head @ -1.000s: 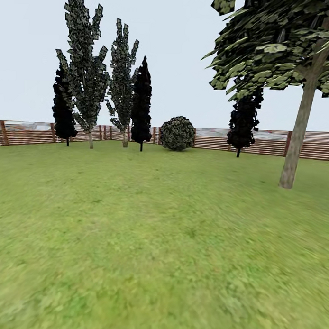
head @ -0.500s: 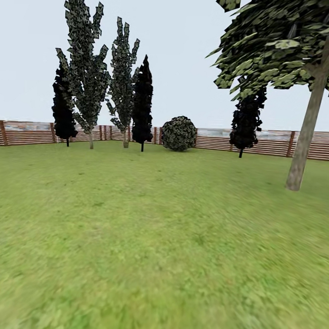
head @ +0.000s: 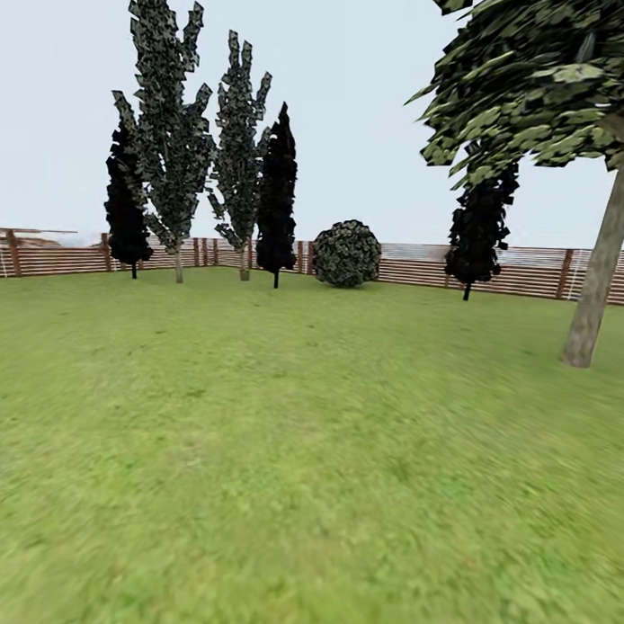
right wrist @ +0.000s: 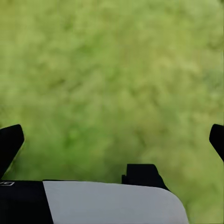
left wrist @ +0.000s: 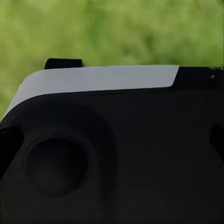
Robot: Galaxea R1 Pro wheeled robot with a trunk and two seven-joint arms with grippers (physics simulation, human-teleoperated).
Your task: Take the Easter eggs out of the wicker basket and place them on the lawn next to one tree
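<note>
The lawn (head: 289,455) spreads out wide and green in the head view. A tree (head: 596,295) with a slim, leaning grey-tan trunk and dark leaf clumps stands at the right. The wicker basket and the Easter eggs are out of view. My right gripper (right wrist: 112,140) hangs open over blurred grass, its dark fingertips (right wrist: 9,142) far apart with nothing between them. My left gripper (left wrist: 112,144) looks open too, its fingertips (left wrist: 7,149) at the frame's edges, in front of a black and white part of the robot's body (left wrist: 102,79).
A brown slat fence (head: 421,266) closes the far side of the garden. Before it stand a round bush (head: 347,253), narrow black conifers (head: 278,198) (head: 480,228) and two tall grey-green trees (head: 165,136).
The whole head view has shifted: the trees, bush and fence sit a little further right in the picture, so the camera has moved. Nothing in the garden itself has moved.
</note>
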